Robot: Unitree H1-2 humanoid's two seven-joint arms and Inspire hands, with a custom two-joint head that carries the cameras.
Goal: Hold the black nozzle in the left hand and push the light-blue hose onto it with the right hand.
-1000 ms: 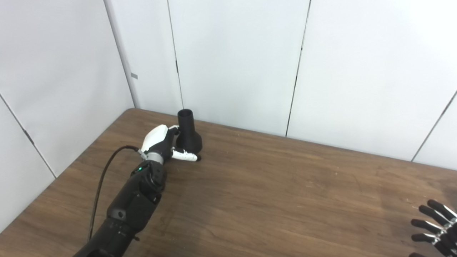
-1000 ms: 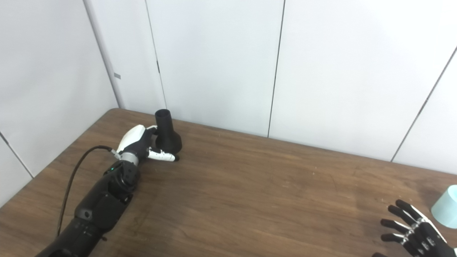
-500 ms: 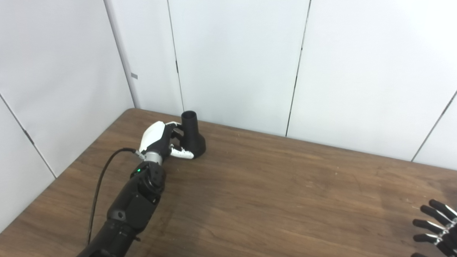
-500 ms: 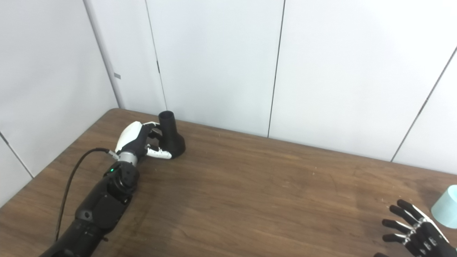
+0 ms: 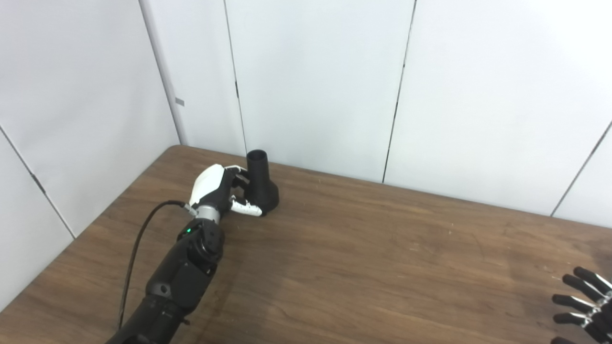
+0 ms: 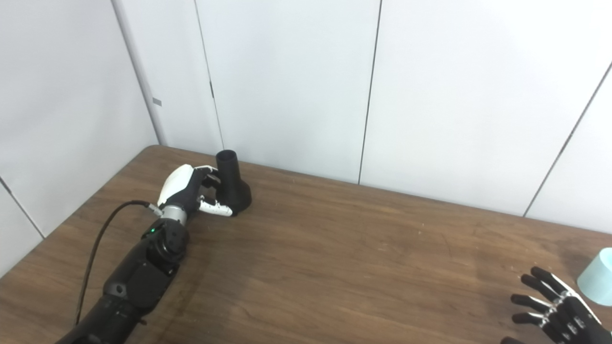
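Left eye view gives me a brown wooden table against white wall panels. Upper left, my left hand wraps the upright black nozzle. Lower right, my right hand is spread empty, near the light-blue hose.

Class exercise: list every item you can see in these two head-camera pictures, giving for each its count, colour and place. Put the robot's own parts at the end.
black nozzle: one, black, upright near the table's far left corner, narrow end up.
light-blue hose: one, light blue, at the right edge, seen only partly and only in the right eye view.
table: one, brown wood, filling the lower half.
wall panels: white, behind the table.
cable: one, black, along the left arm.
left hand: one, white and black, fingers curled around the nozzle.
right hand: one, black, open, bottom right corner, beside the hose.
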